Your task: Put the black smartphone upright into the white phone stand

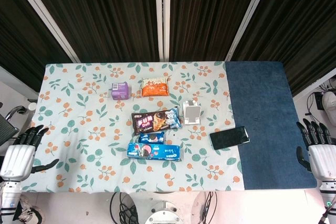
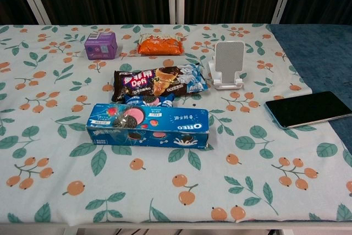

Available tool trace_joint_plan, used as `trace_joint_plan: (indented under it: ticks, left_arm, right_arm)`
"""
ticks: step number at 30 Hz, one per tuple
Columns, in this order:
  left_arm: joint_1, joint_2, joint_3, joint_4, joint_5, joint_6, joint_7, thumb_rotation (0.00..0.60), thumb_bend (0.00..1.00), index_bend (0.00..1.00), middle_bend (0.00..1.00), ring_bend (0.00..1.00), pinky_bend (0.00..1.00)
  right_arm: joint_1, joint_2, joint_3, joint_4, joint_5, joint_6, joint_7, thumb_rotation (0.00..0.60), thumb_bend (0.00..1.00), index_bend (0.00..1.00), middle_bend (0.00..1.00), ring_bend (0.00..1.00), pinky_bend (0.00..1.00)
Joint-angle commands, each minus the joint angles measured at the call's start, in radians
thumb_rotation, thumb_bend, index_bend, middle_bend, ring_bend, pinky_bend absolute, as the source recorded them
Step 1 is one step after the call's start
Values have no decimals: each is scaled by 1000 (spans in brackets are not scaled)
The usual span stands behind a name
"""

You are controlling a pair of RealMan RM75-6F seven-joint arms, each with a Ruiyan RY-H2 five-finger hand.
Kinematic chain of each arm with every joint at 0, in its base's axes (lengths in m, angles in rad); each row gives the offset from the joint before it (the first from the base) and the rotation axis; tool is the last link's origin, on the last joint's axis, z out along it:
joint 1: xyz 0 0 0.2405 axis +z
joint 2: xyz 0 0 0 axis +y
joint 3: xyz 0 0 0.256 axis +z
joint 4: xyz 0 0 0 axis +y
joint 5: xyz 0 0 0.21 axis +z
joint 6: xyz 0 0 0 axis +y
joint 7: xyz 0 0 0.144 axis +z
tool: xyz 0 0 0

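black smartphone (image 1: 229, 138) straddling cloth edge, white phone stand (image 1: 192, 113) near

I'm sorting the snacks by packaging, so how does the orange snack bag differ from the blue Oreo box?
The orange snack bag is a soft, crinkled pouch; the blue Oreo box is a rigid carton. The bag lies at the far side of the table beside the purple box; the Oreo box sits nearest the robot. The Oreo box looks longer. Both lie flat on the floral tablecloth, untouched by either hand.
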Motion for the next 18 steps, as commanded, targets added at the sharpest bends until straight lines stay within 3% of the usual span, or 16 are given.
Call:
trace_joint_plan:
  ticks: [1, 12, 18]
  left_arm:
    - [-2, -3, -2, 0, 4, 4, 3, 404, 96, 138, 111, 113, 238]
    - [-4, -4, 1, -5, 8, 6, 2, 404, 96, 136, 113, 113, 238]
    - [-3, -4, 5, -4, 13, 9, -4, 405, 96, 136, 113, 113, 238]
  right_arm:
    - [1, -4, 1, 5, -4, -3, 8, 600, 508, 0, 0, 0, 0]
    - [-7, 1, 1, 11, -24, 11, -10, 600, 472, 0, 0, 0, 0]
    - [24, 36, -7, -69, -40, -46, -67, 600, 307, 0, 0, 0, 0]
